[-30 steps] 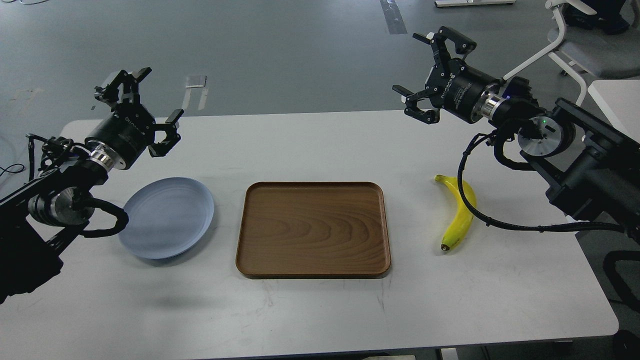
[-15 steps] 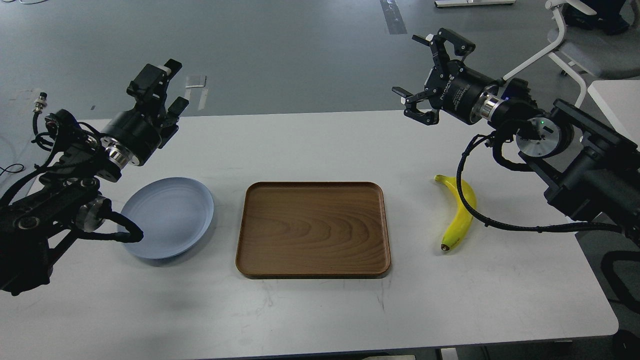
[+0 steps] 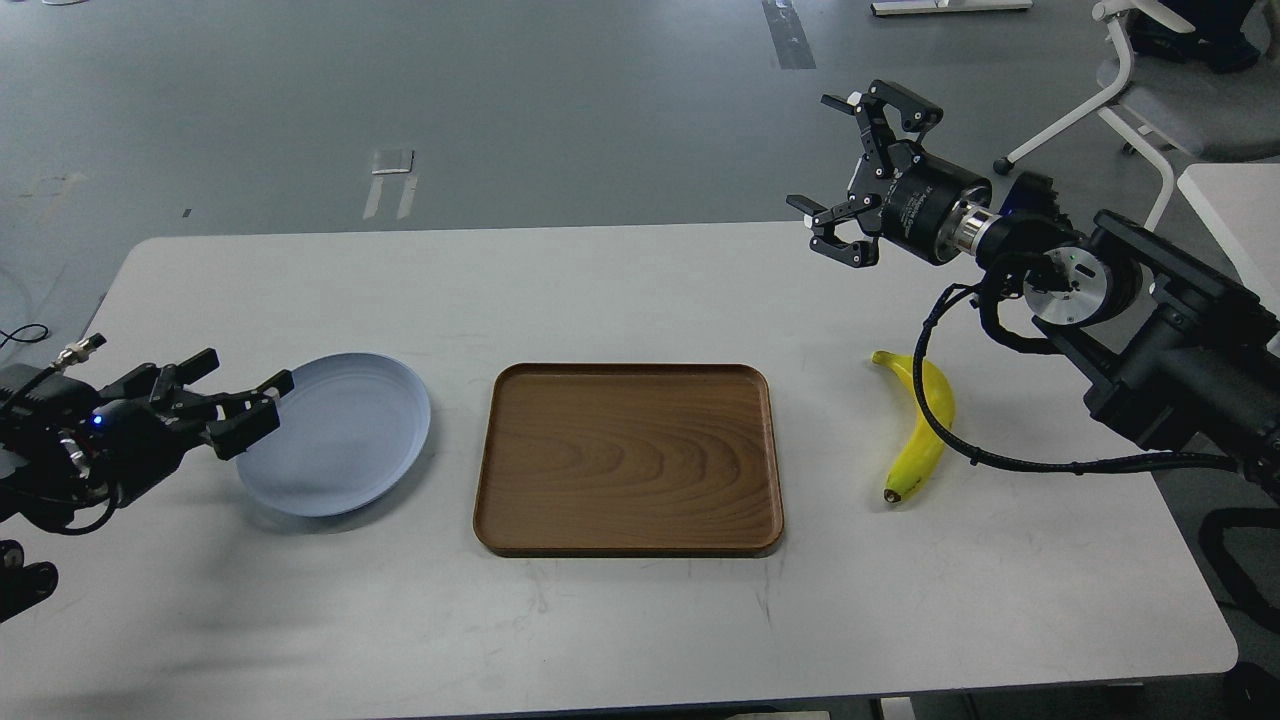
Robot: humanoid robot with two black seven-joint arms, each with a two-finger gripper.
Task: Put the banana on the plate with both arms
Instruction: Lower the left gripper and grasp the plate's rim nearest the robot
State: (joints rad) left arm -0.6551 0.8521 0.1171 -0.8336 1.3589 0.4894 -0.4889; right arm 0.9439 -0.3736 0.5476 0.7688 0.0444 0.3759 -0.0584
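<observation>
The yellow banana (image 3: pixel 922 427) lies on the white table (image 3: pixel 640 620) right of the tray, dark tip toward me; a black cable of my right arm crosses in front of it. The pale blue-grey plate (image 3: pixel 340 432) sits left of the tray and is empty. My left gripper (image 3: pixel 232 400) is low at the plate's left rim, fingers spread, holding nothing. My right gripper (image 3: pixel 850 170) is open and empty, raised over the table's far right part, well above and behind the banana.
A rectangular brown wooden tray (image 3: pixel 628 457) lies empty in the table's middle. A white office chair (image 3: pixel 1150 90) stands on the floor at the back right. A second white table's corner (image 3: pixel 1235 205) shows at the right edge.
My left arm has swung down and back from its raised pose behind the plate to the plate's left rim. My right gripper has shifted slightly. Banana, plate and tray have not moved.
</observation>
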